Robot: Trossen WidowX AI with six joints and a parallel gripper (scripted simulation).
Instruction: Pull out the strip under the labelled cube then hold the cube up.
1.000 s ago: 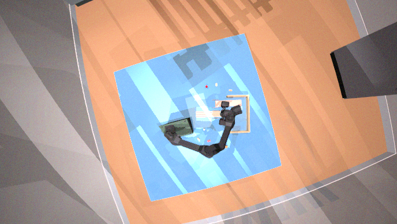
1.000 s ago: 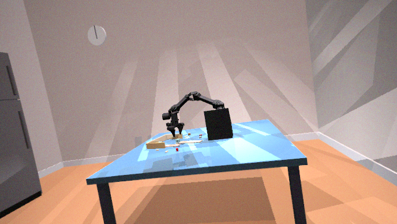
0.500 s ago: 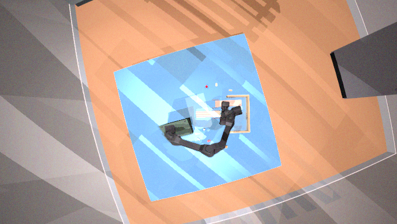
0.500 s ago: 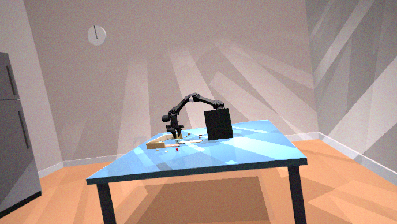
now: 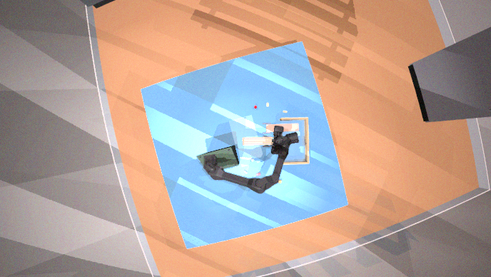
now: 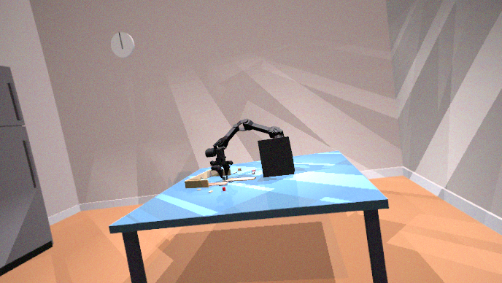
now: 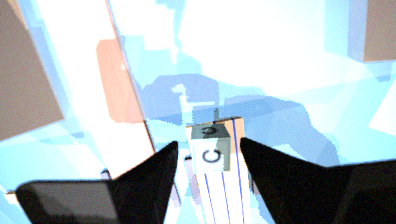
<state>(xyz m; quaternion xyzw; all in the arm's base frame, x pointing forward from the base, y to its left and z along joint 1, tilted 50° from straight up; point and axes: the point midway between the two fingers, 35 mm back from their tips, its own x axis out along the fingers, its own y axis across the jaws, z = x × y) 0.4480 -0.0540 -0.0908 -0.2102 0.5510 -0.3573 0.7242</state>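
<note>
The labelled cube [image 7: 211, 156], pale grey with a dark letter C, rests near the far end of a pale strip with blue lines [image 7: 233, 192] [image 5: 255, 141] [image 6: 242, 179]. My gripper [image 7: 209, 144] [image 6: 225, 177] is part-way open and points down, with one fingertip on each side of the cube. A gap shows between the cube and each fingertip in the wrist view. A wider pale and pinkish strip [image 7: 82, 62] [image 5: 290, 127] lies beside it, left in the wrist view. The arm hides the cube in the overhead view.
A low wooden wall [image 5: 307, 139] [image 6: 196, 184] bends around the strips' far end. Thin low rails flank the lined strip. A red piece [image 5: 255, 107] [image 6: 224, 189] and small pale pieces lie outside the wall. A dark block [image 5: 225, 158] [image 6: 276, 157] stands under the arm's base.
</note>
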